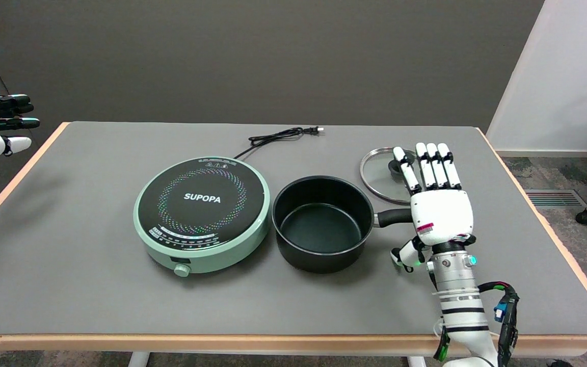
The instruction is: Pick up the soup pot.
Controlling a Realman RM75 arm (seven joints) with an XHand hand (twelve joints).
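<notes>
A grey tabletop (95, 285) carried a round mint-green hotplate (202, 214) at centre-left, its black cord (273, 138) trailing toward the far edge. Just beside the hotplate on its right stood the empty black soup pot (321, 221), upright, its handle (394, 217) pointing right. A glass lid (380, 176) with a dark knob lay flat behind the handle. The robot's right hand (438, 204) hovered over the end of the handle, palm down, its fingers (433, 165) held straight and close together, the thumb low beside the wrist, holding nothing.
</notes>
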